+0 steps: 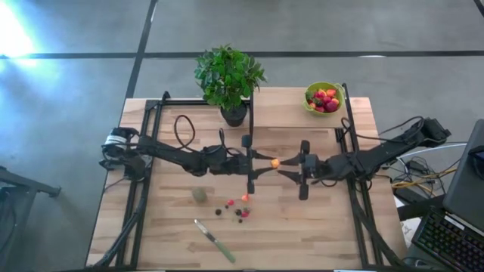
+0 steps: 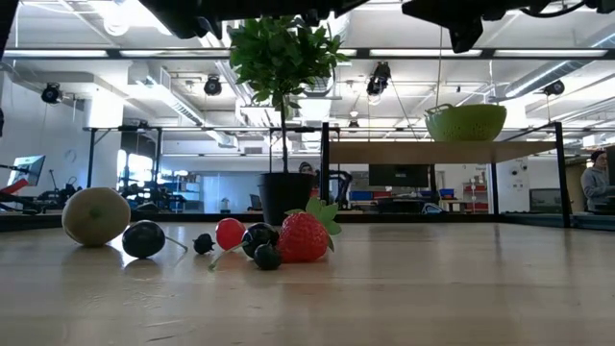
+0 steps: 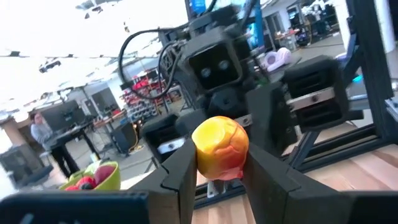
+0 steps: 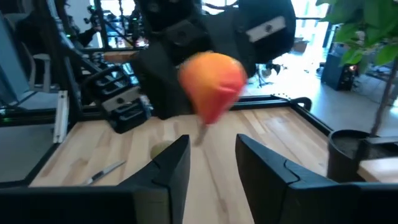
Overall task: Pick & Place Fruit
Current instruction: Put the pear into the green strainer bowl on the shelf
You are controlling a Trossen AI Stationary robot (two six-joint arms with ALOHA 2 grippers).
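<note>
Landmark: potted green leafy plant in a black pot, standing at the far middle of the pale wooden tabletop.
Held fruit: small round orange-yellow toy fruit with a red blush, raised above the tabletop, nearer the camera side than the plant and slightly to its right.
Left gripper: reaches in from the plant's left; its two dark fingers pinch the orange-yellow fruit between them.
Right gripper: faces the left gripper from the plant's right; fingers spread, with the fruit just beyond their tips, untouched.
Loose fruit: cluster of tiny red and dark berries plus a strawberry, lying on the tabletop well in front of the plant.
Green ball: dull-green kiwi-like ball, just left of the cluster.
Bowl: lime-green round bowl holding red fruit, right of the plant near the far edge.
Knife: green-handled knife, lying in front of the cluster.
</note>
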